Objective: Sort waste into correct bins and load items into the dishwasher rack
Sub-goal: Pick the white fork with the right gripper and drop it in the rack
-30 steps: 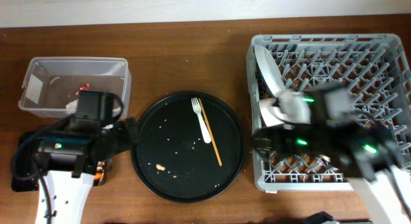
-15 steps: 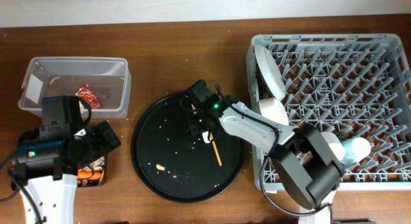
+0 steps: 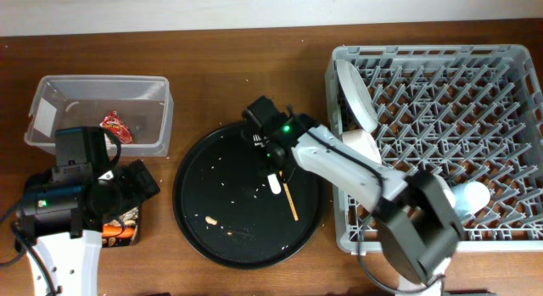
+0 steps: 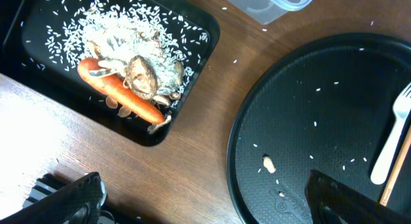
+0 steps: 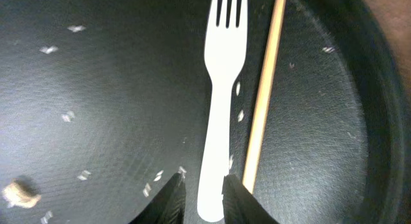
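1. Dishwasher rack, right edge: plate, bowl, blue cup loaded
2. Clear tub, far-left corner: red wrapper
3. Black rectangular tray, front-left: carrot, rice
4. Round tray, centre: white fork, chopstick, grains outstanding
5. Right gripper: fingers narrowly apart, above fork handle; left gripper: spread wide, empty

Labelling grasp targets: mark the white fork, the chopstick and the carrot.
white fork (image 5: 218, 121), right wrist view, middle of the handle.
chopstick (image 5: 264, 89), right wrist view, middle of the shaft.
carrot (image 4: 131, 102), left wrist view, orange body.
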You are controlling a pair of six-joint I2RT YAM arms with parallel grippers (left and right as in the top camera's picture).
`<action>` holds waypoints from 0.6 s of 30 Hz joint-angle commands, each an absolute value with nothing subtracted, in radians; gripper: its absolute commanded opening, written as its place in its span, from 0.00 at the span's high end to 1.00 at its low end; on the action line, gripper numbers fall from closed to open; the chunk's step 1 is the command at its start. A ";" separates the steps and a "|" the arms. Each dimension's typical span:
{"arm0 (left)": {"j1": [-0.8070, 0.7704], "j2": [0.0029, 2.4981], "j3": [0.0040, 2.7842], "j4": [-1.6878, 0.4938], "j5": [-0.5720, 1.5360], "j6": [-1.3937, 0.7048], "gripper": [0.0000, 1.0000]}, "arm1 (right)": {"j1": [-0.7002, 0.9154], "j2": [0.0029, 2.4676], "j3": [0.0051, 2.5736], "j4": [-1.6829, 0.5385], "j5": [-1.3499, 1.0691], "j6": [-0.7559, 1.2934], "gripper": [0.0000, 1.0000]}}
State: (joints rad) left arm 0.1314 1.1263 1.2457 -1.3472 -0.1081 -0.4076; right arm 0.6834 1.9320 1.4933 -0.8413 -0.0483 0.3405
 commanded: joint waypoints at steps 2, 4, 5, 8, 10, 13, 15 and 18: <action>0.136 1.118 1.246 -1.348 -0.105 -0.402 0.00 | 0.687 1.736 1.568 -0.892 -0.040 0.348 0.76; 0.136 1.118 1.246 -1.348 -0.105 -0.402 0.00 | 0.694 1.793 1.537 -0.913 -0.040 0.344 0.55; 0.136 1.118 1.246 -1.348 -0.105 -0.402 0.00 | 0.697 1.834 1.523 -0.912 -0.040 0.344 0.42; 0.136 1.118 1.246 -1.348 -0.105 -0.402 0.00 | 0.714 2.020 1.520 -0.867 -0.040 0.345 0.41; 0.136 1.118 1.246 -1.348 -0.105 -0.402 0.00 | 0.726 2.105 1.520 -0.833 -0.040 0.345 0.41; 0.136 1.118 1.246 -1.348 -0.105 -0.402 0.00 | 0.726 2.168 1.520 -0.814 -0.028 0.345 0.49; 0.136 1.118 1.246 -1.348 -0.105 -0.402 0.00 | 0.726 2.180 1.519 -0.812 0.040 0.345 0.63; 0.136 1.118 1.246 -1.348 -0.105 -0.402 0.00 | 0.725 2.180 1.520 -0.793 0.113 0.345 0.73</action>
